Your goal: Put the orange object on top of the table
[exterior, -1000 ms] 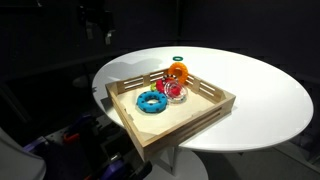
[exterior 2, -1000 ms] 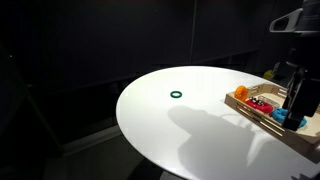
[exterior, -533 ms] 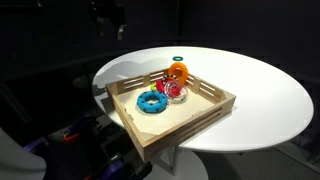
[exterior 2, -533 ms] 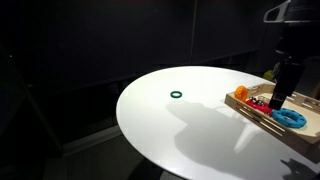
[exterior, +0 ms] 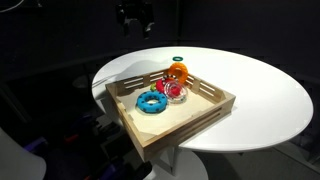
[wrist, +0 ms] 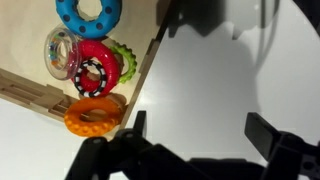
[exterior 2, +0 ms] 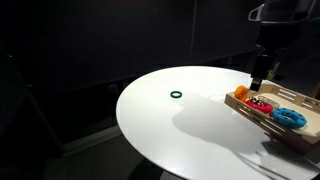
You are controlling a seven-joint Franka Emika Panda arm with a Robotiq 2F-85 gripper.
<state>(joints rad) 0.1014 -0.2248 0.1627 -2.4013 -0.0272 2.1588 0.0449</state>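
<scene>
The orange object is a ring resting at the far corner of the pale wooden tray, against its wall. It also shows in the wrist view and in an exterior view. My gripper is open and empty. It hangs high above the white table, just outside the tray's wall and beside the orange object. In the exterior views the gripper is dark and well above the table.
The tray also holds a blue ring, a red-pink ring, a clear ring and a green gear. A small green ring lies on the table. The surroundings are dark.
The arm has risen and swung in from outside the tray, toward the tray's far corner and the table beside it. The rings have not moved.
</scene>
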